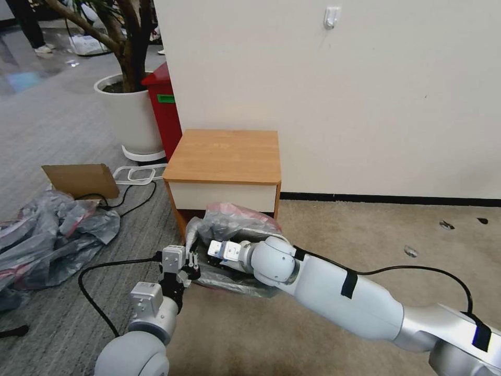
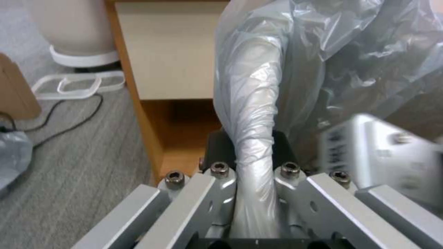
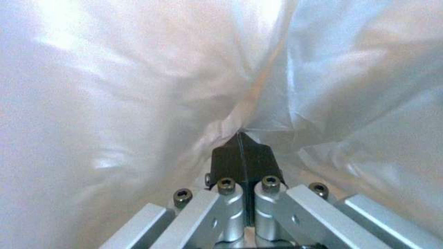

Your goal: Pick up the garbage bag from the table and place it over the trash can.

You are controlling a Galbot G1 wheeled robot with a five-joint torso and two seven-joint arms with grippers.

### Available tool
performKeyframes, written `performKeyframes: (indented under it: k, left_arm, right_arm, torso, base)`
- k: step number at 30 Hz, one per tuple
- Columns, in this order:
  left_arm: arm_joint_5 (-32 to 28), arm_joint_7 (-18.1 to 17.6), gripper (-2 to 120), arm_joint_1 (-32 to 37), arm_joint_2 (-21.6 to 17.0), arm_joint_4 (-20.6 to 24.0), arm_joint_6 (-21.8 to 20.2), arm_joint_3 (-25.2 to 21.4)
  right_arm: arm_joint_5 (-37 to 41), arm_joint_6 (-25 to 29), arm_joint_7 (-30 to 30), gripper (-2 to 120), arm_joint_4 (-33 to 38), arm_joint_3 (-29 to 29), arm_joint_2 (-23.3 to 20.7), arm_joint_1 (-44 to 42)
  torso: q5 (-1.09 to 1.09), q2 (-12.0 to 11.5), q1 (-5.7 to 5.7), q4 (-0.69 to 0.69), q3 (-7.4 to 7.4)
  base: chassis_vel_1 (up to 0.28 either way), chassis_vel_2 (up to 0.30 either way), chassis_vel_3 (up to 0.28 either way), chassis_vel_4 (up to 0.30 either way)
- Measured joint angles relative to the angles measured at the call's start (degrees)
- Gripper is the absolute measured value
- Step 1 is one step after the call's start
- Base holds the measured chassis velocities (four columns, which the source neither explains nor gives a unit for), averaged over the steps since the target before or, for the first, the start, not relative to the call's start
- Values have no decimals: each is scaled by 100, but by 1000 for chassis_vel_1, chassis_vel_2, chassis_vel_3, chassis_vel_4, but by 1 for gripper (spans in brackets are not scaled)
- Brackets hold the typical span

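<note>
**Both grippers clamped on bag in front of nightstand**

Far left on the grey carpet: heap of grey and pink plastic bags [image 1: 49,243], a cardboard piece [image 1: 81,180] behind it, black cable [image 1: 94,297] running across the floor. Further back, white planter [image 1: 130,117] and tall red bin [image 1: 166,112] against the wall corner.

Left gripper [image 1: 191,267] low in front of the table [image 1: 224,156], at its left front corner. In the left wrist view the fingers [image 2: 281,147] are closed on a twisted rope of the garbage bag [image 2: 251,114], plastic running up from between the pads past the white drawer front.

Garbage bag [image 1: 237,222] bunched up just in front of the table's drawer, off the tabletop, pink-red band on its upper side. Trash can not identifiable under the plastic.

Right gripper [image 3: 241,140] reaches in from the right, buried in the bag; right wrist view shows black pads pressed together on a fold of film, plastic all around.
</note>
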State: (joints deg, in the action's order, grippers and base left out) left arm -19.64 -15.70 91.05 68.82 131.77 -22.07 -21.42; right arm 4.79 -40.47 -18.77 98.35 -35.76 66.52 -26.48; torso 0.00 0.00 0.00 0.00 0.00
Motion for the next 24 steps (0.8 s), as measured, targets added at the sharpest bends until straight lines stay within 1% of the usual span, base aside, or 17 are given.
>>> performKeyframes:
  k: [5,8,9,12,13,15,16,18,19,21,22,23,24]
  left_arm:
    - [-257,-93,5,-117,-70,-112,-36,10]
    - [-606,-190,5,-307,-147,-300,-54,54]
    - [-606,-190,5,-307,-147,-300,-54,54]
    - [-992,-356,5,-525,-150,-558,-117,124]
    - [-992,-356,5,-525,-150,-558,-117,124]
    - [-1145,-465,5,-636,-140,-729,-137,190]
    - [-1169,-483,5,-652,-138,-752,-139,200]
    - [-1492,-646,5,-766,-105,-906,-181,283]
    - [-1492,-646,5,-766,-105,-906,-181,283]
    - [-1776,-796,5,-832,-56,-967,-234,329]
    - [-1976,-896,5,-856,-24,-986,-260,354]
    - [-2208,-1011,5,-858,18,-990,-291,368]
    - [-2208,-1011,5,-858,18,-990,-291,368]
  right_arm:
    - [249,0,119,0,105,0,-94,0]
    - [704,0,313,0,331,144,-297,-89]
    - [704,0,313,0,331,144,-297,-89]
    - [1344,6,549,0,633,535,-530,-366]
    - [1344,6,549,0,633,535,-530,-366]
    - [1810,73,764,0,881,892,-697,-673]
    - [1900,104,799,0,935,966,-733,-738]
    - [2373,389,969,0,1306,1557,-985,-1239]
    - [2373,389,969,0,1306,1557,-985,-1239]
    - [2580,635,1062,0,1579,1982,-1143,-1630]
    - [2669,854,1190,0,1768,2265,-1247,-1904]
    - [2722,1185,1471,0,2007,2617,-1346,-2334]
    - [2722,1185,1471,0,2007,2617,-1346,-2334]
  torso:
    - [0,0,0,0,0]
    - [0,0,0,0,0]
    - [0,0,0,0,0]
    - [0,0,0,0,0]
    - [0,0,0,0,0]
    - [0,0,0,0,0]
    - [1,0,0,0,0]
    - [0,0,0,0,0]
    - [0,0,0,0,0]
    - [2,0,0,-1,0]
    - [1,0,0,-1,0]
    - [0,0,0,0,0]
    - [0,0,0,0,0]
  base:
    - [0,0,0,0]
    - [0,0,0,0]
    - [0,0,0,0]
    - [0,0,0,0]
    - [0,0,0,0]
    - [0,0,0,0]
    - [0,0,0,0]
    - [0,0,0,0]
    - [0,0,0,0]
    - [0,0,0,0]
    - [0,0,0,0]
    - [0,0,0,0]
    - [0,0,0,0]
